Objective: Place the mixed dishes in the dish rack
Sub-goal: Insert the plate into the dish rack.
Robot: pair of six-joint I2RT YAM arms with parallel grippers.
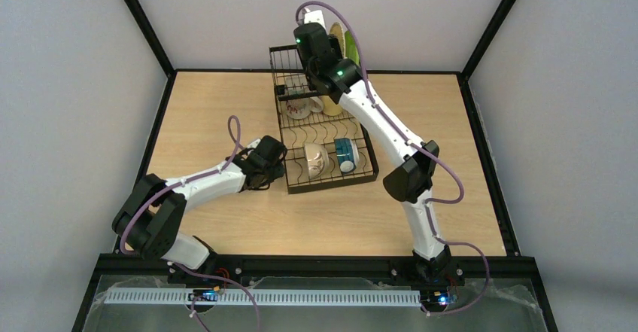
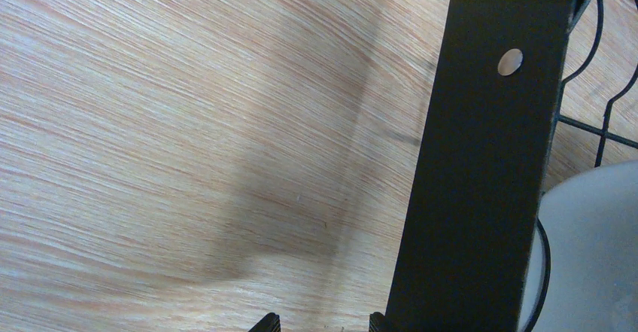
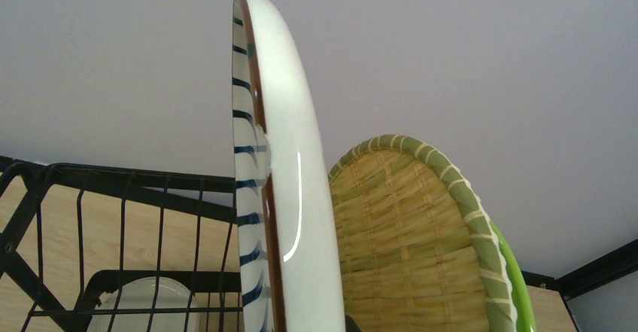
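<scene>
The coming move turns on the striped-rim plate (image 3: 282,196). It stands on edge straight ahead of the right claw (image 1: 316,28), at the far end of the dish rack (image 1: 331,187), with its thin rim toward the wrist camera and its long axis running up and down. No view clearly shows the right claw's fingers, so it cannot be told whether the claw grips the plate or is clear of it. Just beside the plate, on its right in the wrist view, stands the tan plate (image 3: 410,234), with the lime green plate (image 3: 519,290) close behind that. The gap between the striped and tan plates is slim, so a sideways drift that way would likely knock them together. On the other side the rack's wire wall sits lower and apart, and the open room above looks like the safer way out. The right arm is plainly the nearer one. The left claw (image 2: 322,323) hangs low over the desk (image 2: 150,121) by the rack's near left corner, parted and holding nothing, well apart from the plates.
</scene>
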